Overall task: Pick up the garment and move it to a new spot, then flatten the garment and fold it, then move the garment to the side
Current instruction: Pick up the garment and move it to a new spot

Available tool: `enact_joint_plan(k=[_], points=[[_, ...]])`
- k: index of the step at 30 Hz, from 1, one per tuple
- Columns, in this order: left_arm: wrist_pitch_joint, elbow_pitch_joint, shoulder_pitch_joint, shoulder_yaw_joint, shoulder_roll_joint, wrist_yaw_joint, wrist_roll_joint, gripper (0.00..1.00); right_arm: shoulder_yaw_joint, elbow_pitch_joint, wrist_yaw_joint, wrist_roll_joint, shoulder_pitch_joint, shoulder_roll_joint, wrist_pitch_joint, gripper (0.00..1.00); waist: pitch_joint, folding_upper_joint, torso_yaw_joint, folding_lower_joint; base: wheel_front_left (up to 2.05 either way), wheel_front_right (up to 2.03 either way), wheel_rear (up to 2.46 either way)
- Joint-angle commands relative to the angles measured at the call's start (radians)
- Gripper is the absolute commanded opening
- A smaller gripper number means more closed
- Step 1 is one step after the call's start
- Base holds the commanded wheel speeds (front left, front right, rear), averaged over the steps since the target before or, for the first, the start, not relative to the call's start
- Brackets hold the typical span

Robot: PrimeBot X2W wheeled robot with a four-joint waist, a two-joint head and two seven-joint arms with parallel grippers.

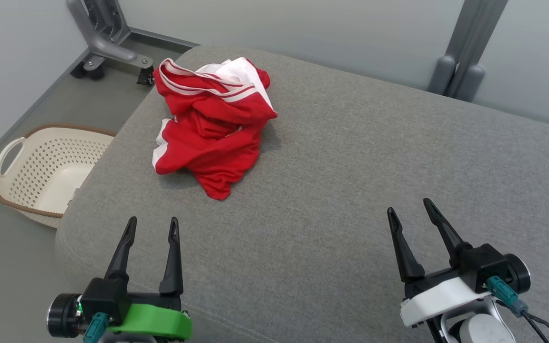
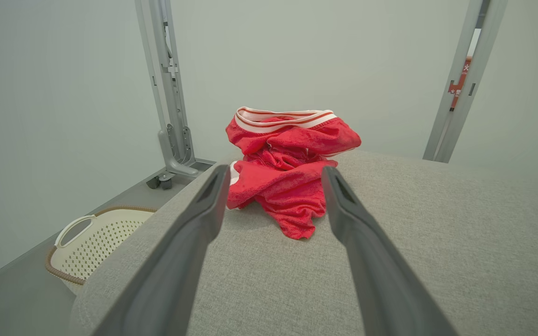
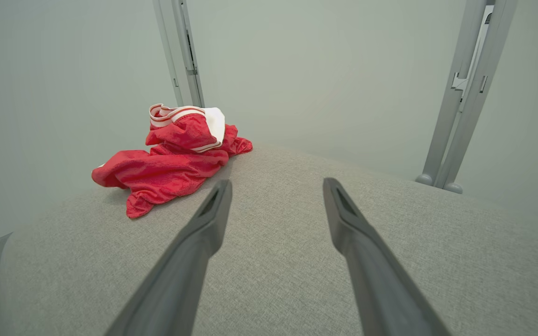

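Red garment point(image 1: 212, 124) with white striped trim lies in a crumpled heap on the grey cushion point(image 1: 350, 181), toward its far left corner. Judged light, limp and not slippery, so it will sag and unfurl when lifted. Likeliest hold is the raised striped band on top. Left gripper point(image 1: 153, 220) and right gripper point(image 1: 409, 206) are both spread wide and empty over the cushion's near edge, well apart from the cloth. The kind of garment and its buried folds are unclear.

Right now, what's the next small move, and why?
Probably reach the left pincer forward to the garment: it lies crumpled and untouched on the cushion, straight ahead of that open pincer; the right pincer, also open, sits farther off.
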Motion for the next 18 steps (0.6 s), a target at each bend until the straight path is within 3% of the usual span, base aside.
enact_joint_plan(k=[1, 11, 16, 18], points=[[-0.001, -0.004, 0.009, 0.002, 0.004, 0.005, -0.009, 1.0, -0.003, 0.001, 0.0, -0.002, -0.006, -0.003, -0.003, 1.0, 0.009, 0.0, 0.023, 0.0, 0.0, 0.0, 0.0], [-0.001, -0.02, -0.05, -0.006, 0.004, 0.011, -0.002, 1.0, -0.008, 0.011, 0.0, -0.031, -0.039, -0.015, -0.003, 1.0, 0.096, 0.0, 0.016, 0.0, 0.0, 0.0, 0.0], [-0.001, -0.013, -0.185, 0.018, 0.004, -0.013, 0.007, 1.0, -0.007, 0.01, 0.0, -0.042, -0.073, -0.058, -0.003, 1.0, 0.172, 0.0, -0.013, 0.0, 0.0, 0.0, 0.0], [0.0, 0.05, -0.255, 0.031, 0.006, -0.028, 0.01, 1.0, -0.007, 0.008, 0.0, -0.044, -0.089, -0.08, -0.003, 1.0, 0.202, 0.0, -0.022, 0.0, 0.0, 0.0, 0.0]])
